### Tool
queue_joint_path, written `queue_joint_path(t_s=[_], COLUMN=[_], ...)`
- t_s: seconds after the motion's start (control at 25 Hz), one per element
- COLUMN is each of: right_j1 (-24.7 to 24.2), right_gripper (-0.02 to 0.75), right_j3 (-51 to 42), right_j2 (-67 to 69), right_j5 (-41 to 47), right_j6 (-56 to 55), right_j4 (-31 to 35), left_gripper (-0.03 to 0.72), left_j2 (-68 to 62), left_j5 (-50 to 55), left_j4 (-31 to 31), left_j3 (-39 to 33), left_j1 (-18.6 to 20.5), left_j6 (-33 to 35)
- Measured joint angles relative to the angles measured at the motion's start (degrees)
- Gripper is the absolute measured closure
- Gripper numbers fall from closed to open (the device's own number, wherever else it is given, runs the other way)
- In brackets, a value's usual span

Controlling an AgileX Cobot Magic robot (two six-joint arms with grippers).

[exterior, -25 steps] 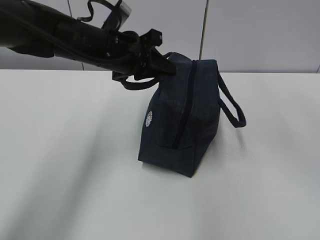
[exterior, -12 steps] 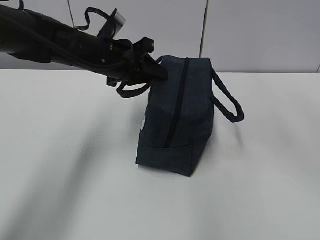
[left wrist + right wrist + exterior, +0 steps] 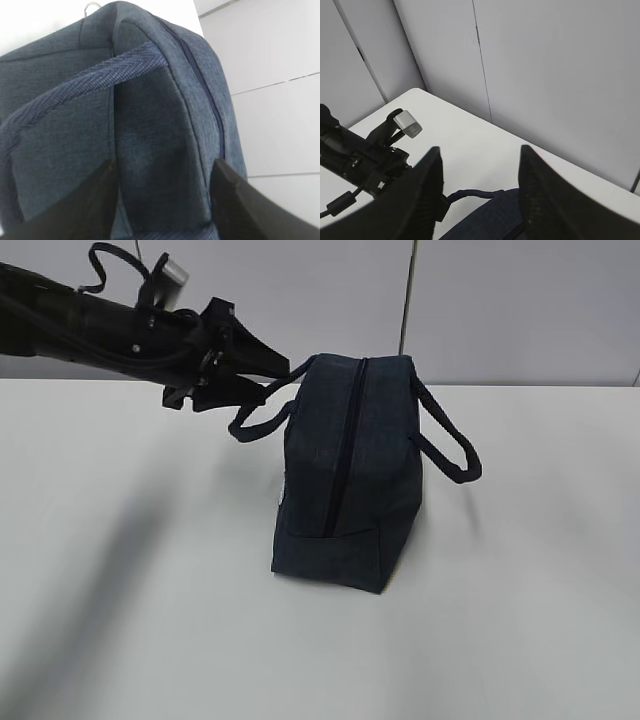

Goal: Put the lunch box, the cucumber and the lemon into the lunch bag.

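White table [image 3: 120,620] against grey wall panels [image 3: 520,310]; lunch bag [image 3: 350,480] stands upright near the table's middle, toward the far edge, zipper [image 3: 345,450] closed along its top and down the facing end. One loop handle [image 3: 262,415] sticks out left, other handle [image 3: 450,440] hangs right. Left gripper [image 3: 268,378] comes in nearly level from the upper left edge, fingers spread, tips just beside the left handle; contact can't be told. Left wrist view: handle strap [image 3: 90,80] runs between the parted fingers. Right gripper [image 3: 480,200] hovers high above the bag, fingers apart, holding nothing; not seen in exterior view
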State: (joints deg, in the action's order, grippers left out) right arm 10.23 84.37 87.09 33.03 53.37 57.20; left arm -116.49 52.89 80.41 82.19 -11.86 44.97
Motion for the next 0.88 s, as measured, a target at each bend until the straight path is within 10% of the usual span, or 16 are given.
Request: queue_joint_path(t_s=[0.88], right_j1=[0.00], right_gripper=[0.368], right_j3=[0.00], right_j2=[-0.90], right_j5=[4.46], right_j6=[-4.54], right_j4=[-0.46], left_gripper=[0.490], left_j2=[11.25], left_j5=[1.54], left_j4=[-16.00], left_j3=[0.00], left_j1=[12.80], left_j6=[3.51])
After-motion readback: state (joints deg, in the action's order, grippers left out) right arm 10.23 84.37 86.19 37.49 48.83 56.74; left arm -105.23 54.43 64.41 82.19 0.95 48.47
